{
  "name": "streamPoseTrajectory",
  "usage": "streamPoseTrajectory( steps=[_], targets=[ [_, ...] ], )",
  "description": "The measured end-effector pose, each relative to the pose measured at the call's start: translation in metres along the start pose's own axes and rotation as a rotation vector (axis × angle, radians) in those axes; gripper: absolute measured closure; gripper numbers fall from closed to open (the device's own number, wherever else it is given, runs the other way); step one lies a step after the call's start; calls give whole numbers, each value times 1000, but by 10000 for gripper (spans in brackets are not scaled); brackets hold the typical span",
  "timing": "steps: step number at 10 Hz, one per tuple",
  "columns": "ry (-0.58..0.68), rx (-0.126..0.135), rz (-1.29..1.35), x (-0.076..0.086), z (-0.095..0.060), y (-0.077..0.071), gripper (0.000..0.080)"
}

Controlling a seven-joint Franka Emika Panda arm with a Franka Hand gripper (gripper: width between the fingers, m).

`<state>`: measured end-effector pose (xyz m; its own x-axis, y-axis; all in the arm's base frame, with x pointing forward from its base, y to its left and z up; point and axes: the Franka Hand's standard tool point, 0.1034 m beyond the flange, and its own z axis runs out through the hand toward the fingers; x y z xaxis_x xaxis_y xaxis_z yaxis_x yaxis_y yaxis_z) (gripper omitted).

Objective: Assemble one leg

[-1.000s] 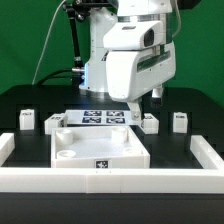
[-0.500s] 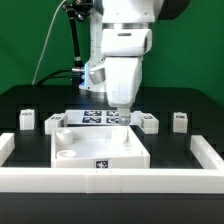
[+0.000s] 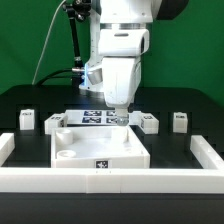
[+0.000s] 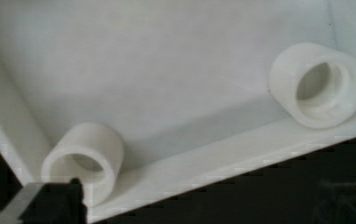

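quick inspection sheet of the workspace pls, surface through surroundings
surface: black table with a white wall along its front and sides; marker board lies flat on it
job's things: four legs stand apart on the table, two at the exterior view's left and two at its right; none is held; white panel with round sockets lies in front
clutter: nothing seen
grippers: gripper low over the panel's far edge; it is open
cables: pale grey cable hangs behind the arm
surroundings: green backdrop
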<state>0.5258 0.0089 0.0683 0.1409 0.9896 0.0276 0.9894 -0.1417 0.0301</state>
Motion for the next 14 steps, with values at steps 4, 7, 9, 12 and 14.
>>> streamPoseTrajectory(
  steps=[4, 7, 9, 12, 14],
  targets=[
    [-15, -89, -203, -43, 18, -24, 150],
    [-25, -68, -189, -66, 29, -35, 150],
    [-31, -54, -181, -73, 35, -39, 150],
    [-31, -34, -185, -71, 44, -44, 150],
    [-28, -29, -189, -69, 50, -42, 175]
  ],
)
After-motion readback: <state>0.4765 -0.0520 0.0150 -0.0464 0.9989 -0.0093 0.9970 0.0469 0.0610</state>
